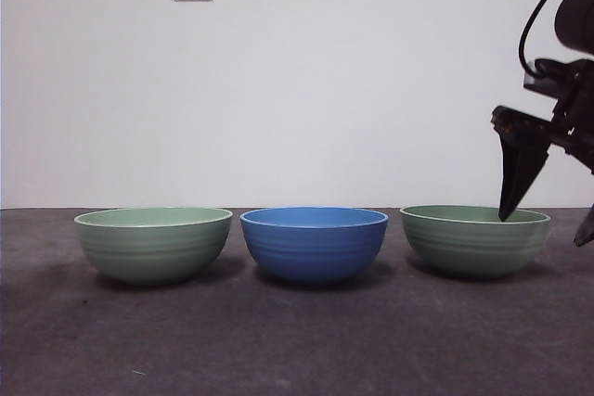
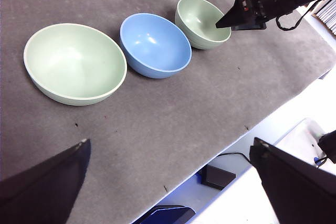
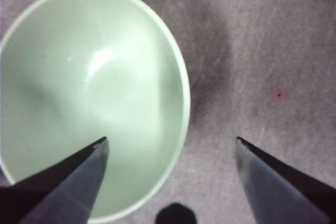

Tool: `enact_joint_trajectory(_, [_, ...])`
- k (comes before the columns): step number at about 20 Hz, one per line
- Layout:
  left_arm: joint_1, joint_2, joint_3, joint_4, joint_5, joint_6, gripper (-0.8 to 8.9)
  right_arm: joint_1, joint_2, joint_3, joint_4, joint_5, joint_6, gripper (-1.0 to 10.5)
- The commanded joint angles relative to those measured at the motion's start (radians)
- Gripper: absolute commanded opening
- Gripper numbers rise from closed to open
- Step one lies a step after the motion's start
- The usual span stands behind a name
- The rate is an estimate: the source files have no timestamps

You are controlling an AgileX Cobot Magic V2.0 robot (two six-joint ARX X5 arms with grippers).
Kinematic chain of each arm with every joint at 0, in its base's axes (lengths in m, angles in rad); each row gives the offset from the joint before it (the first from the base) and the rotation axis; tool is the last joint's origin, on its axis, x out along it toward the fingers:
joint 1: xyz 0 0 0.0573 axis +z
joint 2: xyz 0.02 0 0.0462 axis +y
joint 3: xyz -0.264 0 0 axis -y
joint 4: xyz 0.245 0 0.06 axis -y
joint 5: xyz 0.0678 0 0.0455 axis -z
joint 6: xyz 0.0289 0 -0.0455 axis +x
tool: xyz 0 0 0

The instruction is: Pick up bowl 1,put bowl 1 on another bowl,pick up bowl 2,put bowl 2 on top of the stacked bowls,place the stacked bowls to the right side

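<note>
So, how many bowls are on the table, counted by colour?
Pale green bowls: 2, one at the row's end and one under the open right pincer at the other end.
Blue bowl: 1, in the middle.
Total: 3 bowls, none stacked yet.

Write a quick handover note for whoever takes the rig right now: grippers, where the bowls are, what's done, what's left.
Right gripper: open, jaws straddling the rim of the right green bowl, one inside, one outside; not gripped yet.
Left gripper: open, waiting back from the bowls, holding nothing.
Bowls: one row on the table, left green bowl, blue bowl in the middle, all apart.
Done: nothing stacked.
Left: stack both green bowls on the blue one, then move the stack right.
</note>
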Motion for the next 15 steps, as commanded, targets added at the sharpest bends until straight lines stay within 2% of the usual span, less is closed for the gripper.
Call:
enact_joint_trajectory(1, [-0.003, -0.001, 0.003, 0.006, 0.005, -0.003, 5.89, 0.007, 0.014, 0.002, 0.019, 0.001, 0.013, 2.7])
enact_joint_trajectory(3, [-0.003, -0.001, 0.003, 0.006, 0.005, -0.003, 5.89, 0.008, 0.014, 0.002, 0.031, 0.000, 0.013, 1.3])
enact_joint_trajectory(6, [-0.003, -0.001, 0.003, 0.006, 0.005, -0.003, 5.89, 0.009, 0.014, 0.002, 0.048, -0.001, 0.014, 0.8])
enact_joint_trajectory(8, [-0.003, 0.000, 0.003, 0.006, 0.005, -0.003, 5.89, 0.009, 0.014, 0.002, 0.050, 0.000, 0.013, 0.0])
enact_joint_trajectory(15, [-0.003, 0.003, 0.003, 0.007, 0.005, -0.003, 5.88, 0.014, 0.006, 0.002, 0.084, 0.000, 0.014, -0.1])
